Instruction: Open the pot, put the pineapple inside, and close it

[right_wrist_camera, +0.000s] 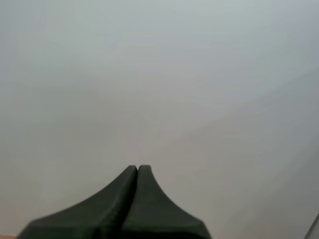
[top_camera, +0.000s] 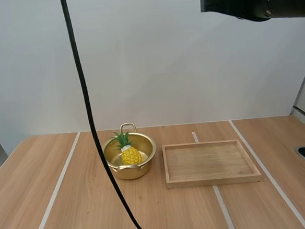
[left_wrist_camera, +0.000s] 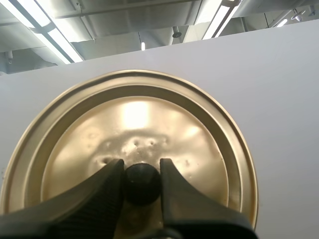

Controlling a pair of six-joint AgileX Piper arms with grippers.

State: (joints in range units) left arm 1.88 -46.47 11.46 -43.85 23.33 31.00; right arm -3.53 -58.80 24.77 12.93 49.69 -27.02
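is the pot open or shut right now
Open: the pot is lidless with the pineapple sitting inside, and the left tool holds the lid by its knob.

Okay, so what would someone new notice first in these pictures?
A yellow pineapple stands in the open gold pot on the table, left of a wooden tray. Up close, the left fingers pinch the black knob of the gold lid, held away from the pot.

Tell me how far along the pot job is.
Done: the pot is open and the pineapple sits inside it. In hand: the left end effector pinches the lid by its knob. Left: set the lid on the pot.
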